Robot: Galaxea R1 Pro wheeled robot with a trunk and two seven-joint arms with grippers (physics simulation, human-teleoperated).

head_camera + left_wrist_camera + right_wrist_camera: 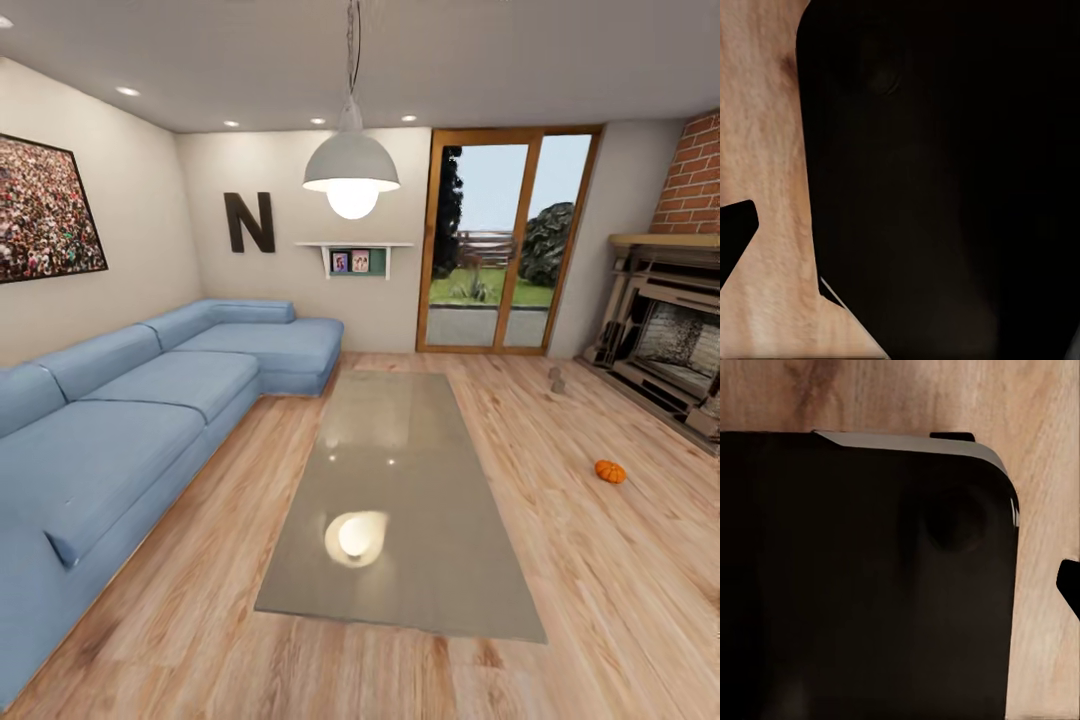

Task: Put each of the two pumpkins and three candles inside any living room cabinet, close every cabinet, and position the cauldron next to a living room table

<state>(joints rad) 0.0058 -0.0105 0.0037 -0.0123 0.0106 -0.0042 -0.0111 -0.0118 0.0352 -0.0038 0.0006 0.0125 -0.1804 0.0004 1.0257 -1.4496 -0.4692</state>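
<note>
One small orange pumpkin [610,471] lies on the wood floor at the right, between the table and the fireplace. The long low table [400,470] with a glossy grey top stands in the middle of the room, straight ahead of me. A small grey object [556,379] sits on the floor farther back near the fireplace; it is too small to identify. The cabinet and the cauldron are out of view. Both wrist views look down at a black part of my own body over the floor. A dark wedge [733,232] and another [1069,585] sit at the picture edges.
A blue L-shaped sofa [130,410] runs along the left wall. A brick fireplace [670,340] stands at the right. Glass doors [500,240] are at the back. A pendant lamp [351,170] hangs over the table. Open floor lies on both sides of the table.
</note>
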